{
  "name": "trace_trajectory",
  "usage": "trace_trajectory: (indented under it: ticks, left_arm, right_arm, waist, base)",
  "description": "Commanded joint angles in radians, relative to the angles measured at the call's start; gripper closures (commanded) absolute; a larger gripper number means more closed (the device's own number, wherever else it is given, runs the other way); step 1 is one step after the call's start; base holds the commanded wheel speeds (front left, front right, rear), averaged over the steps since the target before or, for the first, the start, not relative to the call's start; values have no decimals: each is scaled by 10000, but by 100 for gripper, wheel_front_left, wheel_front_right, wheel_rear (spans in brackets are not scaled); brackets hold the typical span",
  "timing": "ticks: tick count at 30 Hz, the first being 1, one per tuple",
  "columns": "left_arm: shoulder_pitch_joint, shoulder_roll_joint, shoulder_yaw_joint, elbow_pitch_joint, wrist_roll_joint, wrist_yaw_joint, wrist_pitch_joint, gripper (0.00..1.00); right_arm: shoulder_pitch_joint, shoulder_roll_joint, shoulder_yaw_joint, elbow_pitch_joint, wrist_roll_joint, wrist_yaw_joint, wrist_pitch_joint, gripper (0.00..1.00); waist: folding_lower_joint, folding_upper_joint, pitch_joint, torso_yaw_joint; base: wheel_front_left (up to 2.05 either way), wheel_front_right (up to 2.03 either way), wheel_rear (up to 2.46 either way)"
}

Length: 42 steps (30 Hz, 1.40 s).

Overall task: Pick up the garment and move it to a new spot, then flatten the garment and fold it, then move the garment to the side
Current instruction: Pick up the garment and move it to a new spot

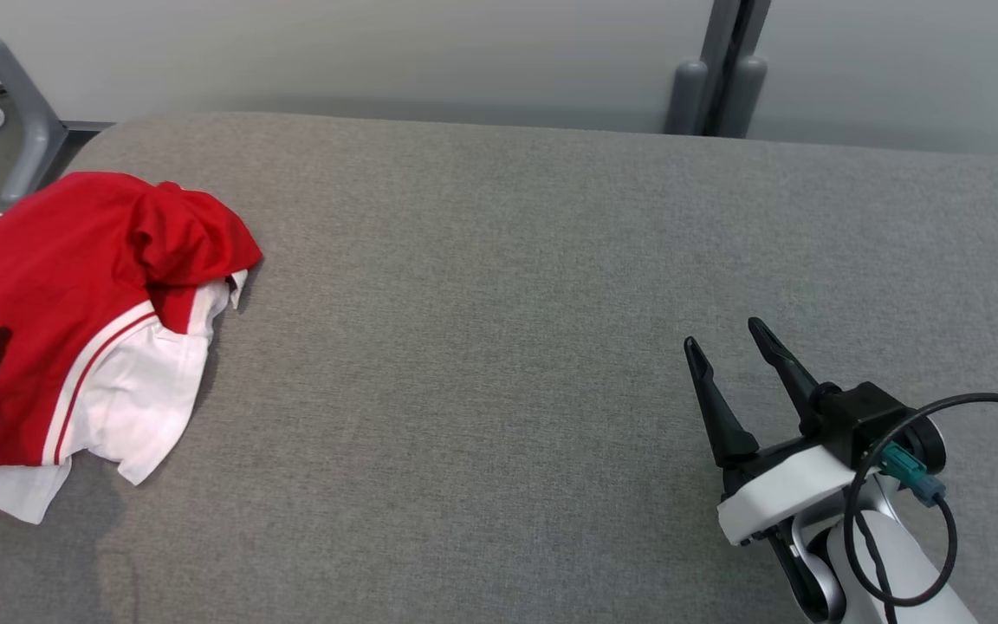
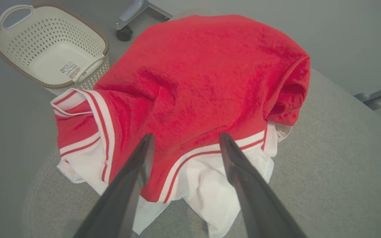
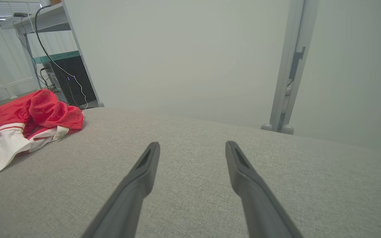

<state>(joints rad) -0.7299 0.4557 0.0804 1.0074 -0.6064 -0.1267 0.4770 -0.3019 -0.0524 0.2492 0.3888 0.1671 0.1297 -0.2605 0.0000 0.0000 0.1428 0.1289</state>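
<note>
A red jersey [image 1: 92, 286] with white sleeves and red-and-white striped trim is seen bunched in a loose heap at the left edge of the head view, on the grey fabric-covered table [image 1: 499, 347]. The red body is folded over on itself at the top of the heap, and a white sleeve is spread out below it toward the lower right. No lettering is shown on the cloth that faces up.

In the left wrist view, the jersey [image 2: 193, 82] is seen in the middle of the frame, with the left gripper [image 2: 186, 135] held over its lower edge. Its two dark fingers are spread wide apart and nothing is pinched between them. The tips are seen against the red cloth just above the striped band, but it cannot be told whether the cloth is touched. A cream perforated laundry basket [image 2: 25, 43] is seen on the floor at the upper left of that frame, beside the table's corner, and a caster wheel [image 2: 124, 33] is seen just right of it.

The right gripper [image 1: 722, 333] is seen at the lower right of the head view, well apart from the jersey. Its fingers are likewise spread and nothing is held between them. A black cable [image 1: 941, 555] is looped around its wrist.

In the right wrist view, bare grey fabric is seen beneath the right gripper's parted fingers [image 3: 144, 172], and the jersey [image 3: 18, 122] is seen at the far left, a small white label [image 3: 60, 132] showing at its edge.
</note>
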Motion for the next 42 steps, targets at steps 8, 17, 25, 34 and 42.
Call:
trace_trajectory:
  ticks: [8, 17, 25, 34, 42]
  left_arm:
    - [-454, 370, -20, 1055, -294, -58, 47, 0]
    - [-532, 568, -201, 1691, -571, -47, 519, 0]
    - [-387, 536, -435, 1855, -826, -47, 556, 0]
    - [-268, 514, -678, 1902, -1164, -48, 688, 5]
    - [-236, 616, -1063, 1668, -1319, -39, 472, 100]
  right_arm:
    - [-431, -145, 1, -102, -128, 19, -48, 0]
    - [-488, -241, 32, -69, -145, 19, -48, 0]
    - [-563, -367, 118, -82, -163, 19, -48, 0]
    - [-615, -402, 152, -25, -169, 19, -48, 0]
    - [-659, -317, 125, 21, -97, 19, -48, 0]
  waist:
    - [0, 0, 867, -788]
    - [0, 0, 1034, -1100]
    - [0, 0, 1280, -1273]
    - [0, 0, 1381, -1321]
    - [0, 0, 1337, -1318]
  base:
    - [0, 0, 0]
    - [0, 0, 0]
    - [0, 0, 0]
    - [0, 0, 0]
    - [0, 0, 0]
